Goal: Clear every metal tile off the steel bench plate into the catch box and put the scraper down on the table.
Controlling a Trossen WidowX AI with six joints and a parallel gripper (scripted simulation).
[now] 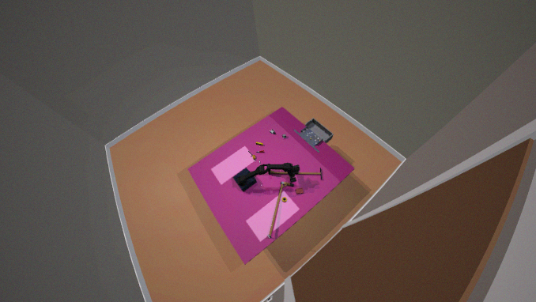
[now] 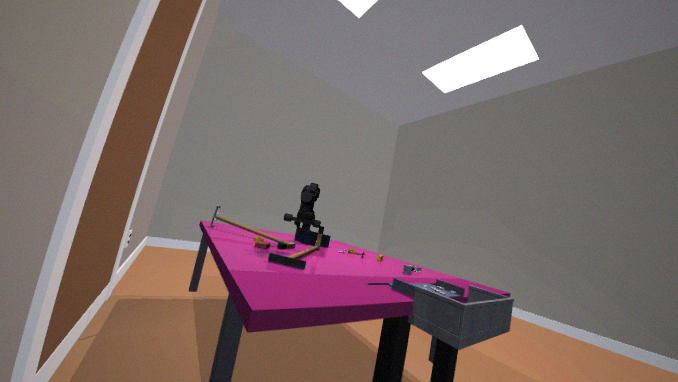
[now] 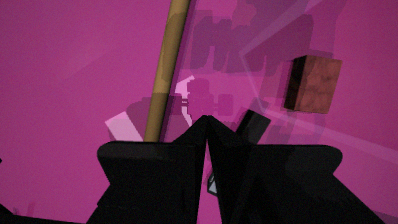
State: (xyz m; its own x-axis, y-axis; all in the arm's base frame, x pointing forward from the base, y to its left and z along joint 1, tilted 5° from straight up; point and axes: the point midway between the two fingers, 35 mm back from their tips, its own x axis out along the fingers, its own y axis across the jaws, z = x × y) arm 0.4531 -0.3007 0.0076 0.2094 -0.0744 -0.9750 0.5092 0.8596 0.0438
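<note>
My gripper (image 3: 206, 119) is shut and empty, above the table between two long-handled tools. One tool has a wide dark blade (image 1: 321, 173) (image 2: 287, 260) and a wooden handle (image 1: 308, 173) (image 3: 172, 65). The other has a wooden handle (image 1: 276, 209) (image 2: 250, 230), a thin metal head (image 1: 269, 236) (image 2: 215, 217) and a black-ended crosspiece (image 2: 286, 245) (image 3: 254, 127). I cannot tell surely which is the scraper. Several small tiles (image 1: 313, 137) (image 2: 439, 289) lie on the steel plate (image 1: 304, 137). The catch box (image 1: 331, 135) (image 2: 435, 315) adjoins its far end.
A red-brown block (image 1: 300, 190) (image 2: 262, 245) (image 3: 317, 85) and a yellow ring (image 1: 284, 199) lie near the tools. Small yellow (image 1: 259, 144) and red (image 1: 260, 151) items and small metal parts (image 1: 273, 131) (image 2: 408, 269) lie between the arm and the plate's side of the table.
</note>
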